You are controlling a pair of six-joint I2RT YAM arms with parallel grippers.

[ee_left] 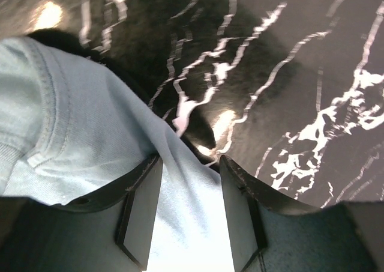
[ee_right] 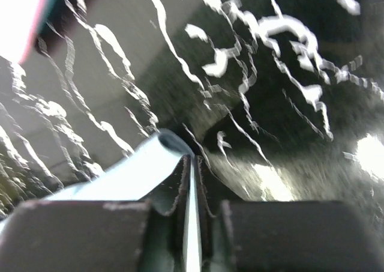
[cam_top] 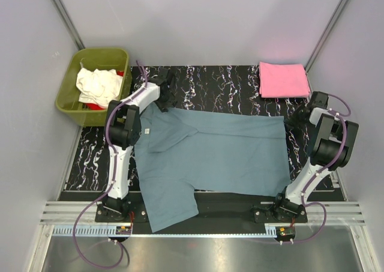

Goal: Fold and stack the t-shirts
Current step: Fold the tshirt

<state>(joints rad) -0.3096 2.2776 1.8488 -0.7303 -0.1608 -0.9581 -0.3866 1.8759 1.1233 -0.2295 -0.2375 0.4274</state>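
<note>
Both bent arms reach outward, each hand (ee_left: 191, 209) (ee_right: 191, 212) at the blue-grey t-shirt (cam_top: 222, 158).

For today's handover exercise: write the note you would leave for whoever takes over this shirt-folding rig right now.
Left hand: cloth of the blue-grey shirt lies between its fingers, at the far left corner; grip unconfirmed.
Right hand: shut at the blue-grey shirt's far right edge.
The blue-grey shirt lies spread on the table, one part hanging over the near edge.
Done: pink shirt folded, far right corner.
Left: fold the blue-grey shirt, stack it; white shirt and red shirt wait in the green tub.
</note>
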